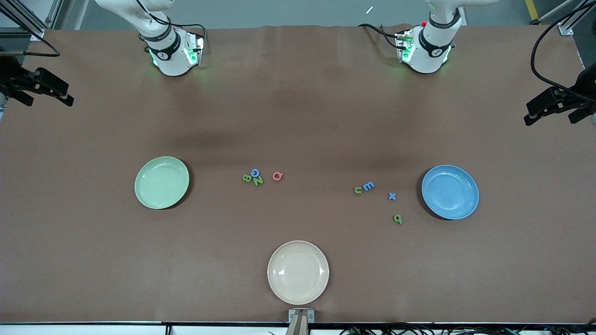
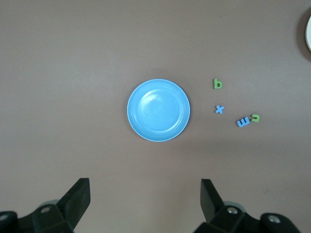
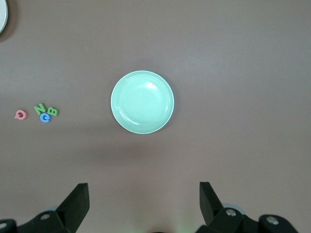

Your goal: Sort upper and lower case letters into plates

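Pincers wide open, left [image 2: 143, 201] over blue plate [image 2: 159, 110], right [image 3: 143, 204] over green plate [image 3: 142, 102]

Letters [image 1: 255, 177] on table between green plate [image 1: 161, 182], blue plate [image 1: 450, 191].

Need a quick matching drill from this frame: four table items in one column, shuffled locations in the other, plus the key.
Items:
1. pink-red Q
2. green q
3. cream plate
4. blue plate

Places:
A. toward the left arm's end of the table
B. nearest the front camera
C. beside the B, G, N cluster
D. nearest the front camera of the four lower case letters

Pairs: 1-C, 2-D, 3-B, 4-A
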